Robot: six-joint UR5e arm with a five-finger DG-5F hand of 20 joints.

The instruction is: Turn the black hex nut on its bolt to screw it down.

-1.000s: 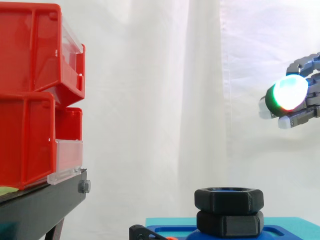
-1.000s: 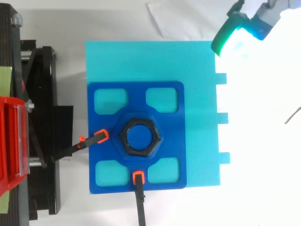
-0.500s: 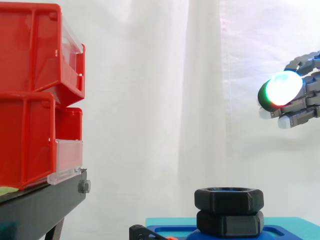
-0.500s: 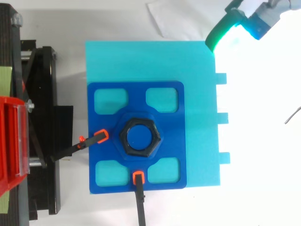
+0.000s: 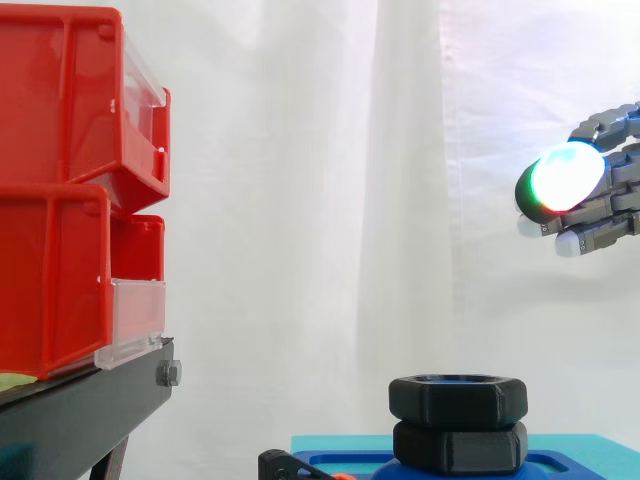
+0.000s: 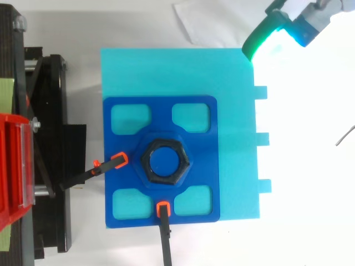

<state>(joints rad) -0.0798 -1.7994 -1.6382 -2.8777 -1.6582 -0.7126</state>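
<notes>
Level side camera, overhead camera, both seemingly close; shared: hex nut (image 5: 458, 400)

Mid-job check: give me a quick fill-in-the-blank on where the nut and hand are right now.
The black hex nut sits on a dark ____ plate. In the side view the hand hangs up to the nut's ____, touching nothing. The bins on the stand are ____.
Missing: blue; right; red.
</notes>
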